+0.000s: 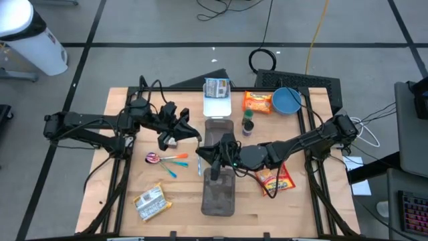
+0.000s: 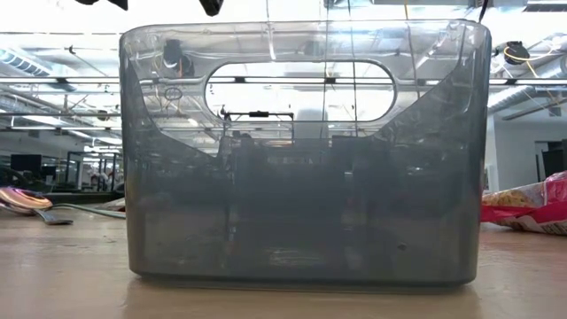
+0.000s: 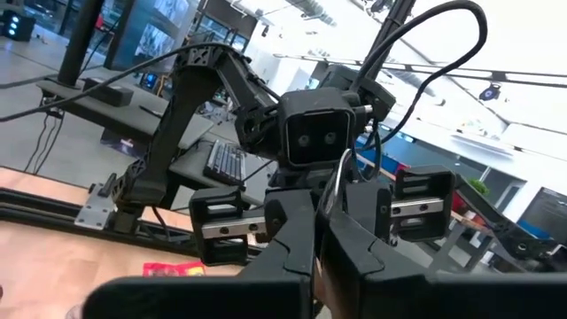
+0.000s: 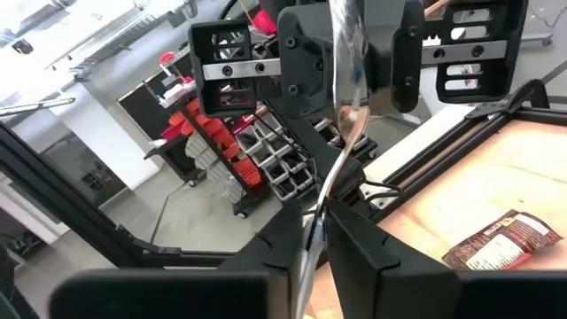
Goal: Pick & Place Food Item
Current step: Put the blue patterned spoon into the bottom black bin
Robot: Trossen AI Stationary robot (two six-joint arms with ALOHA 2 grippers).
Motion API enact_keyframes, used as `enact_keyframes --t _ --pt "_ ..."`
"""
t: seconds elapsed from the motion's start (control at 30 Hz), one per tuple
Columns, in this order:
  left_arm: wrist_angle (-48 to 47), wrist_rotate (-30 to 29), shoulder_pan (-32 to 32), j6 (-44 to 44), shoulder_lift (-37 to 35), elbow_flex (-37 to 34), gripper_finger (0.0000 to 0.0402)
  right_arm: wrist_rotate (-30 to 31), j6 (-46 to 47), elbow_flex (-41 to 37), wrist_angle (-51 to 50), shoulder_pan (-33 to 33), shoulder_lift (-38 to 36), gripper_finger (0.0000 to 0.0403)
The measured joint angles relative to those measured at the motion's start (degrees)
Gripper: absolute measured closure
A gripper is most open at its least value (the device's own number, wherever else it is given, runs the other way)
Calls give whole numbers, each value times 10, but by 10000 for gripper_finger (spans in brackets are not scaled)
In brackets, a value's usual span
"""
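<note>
Carrying everything is a pale wooden table on a grey floor crossed by dark lines, with cables trailing behind it. The low view looks through a smoky clear bin into a workshop hall with ceiling pipes and benches. From above, that bin lies lengthwise at the table's middle front. Behind it sit a white tray, an orange packet and a blue bowl. A red snack packet lies just right of the bin, and coloured cutlery and a silvery packet lie to its left.

Both arms meet over the table's middle, above the bin's far end. A metal spoon hangs in the air between them, its long axis running from one tool to the other. The bowl end points at the left tool, whose fingers are pressed together on the spoon. The thin handle points into the right tool, whose fingers sit close around it, pinching it.
</note>
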Motion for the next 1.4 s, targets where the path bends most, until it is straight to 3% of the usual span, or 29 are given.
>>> enact_keyframes --t 0.37,0.6,0.83,1.03,1.23,1.4 --pt "-17 7 -2 -4 -4 0 397 -11 25 0 -5 -18 0 231" --pt "-122 -23 -3 22 -55 0 397 -70 -13 -1 -20 -41 -21 147" --pt "-205 -179 -20 4 -105 0 397 -97 -82 -1 -204 -49 -131 127" --pt "-182 -367 -127 -70 -68 1 397 -55 -153 -6 -344 -49 -243 136" --pt "-186 -486 -239 -146 31 51 397 -54 -158 -102 -338 -51 -347 139" --pt "-334 -512 -284 -191 129 173 398 -55 -94 -246 -237 -55 -421 142"
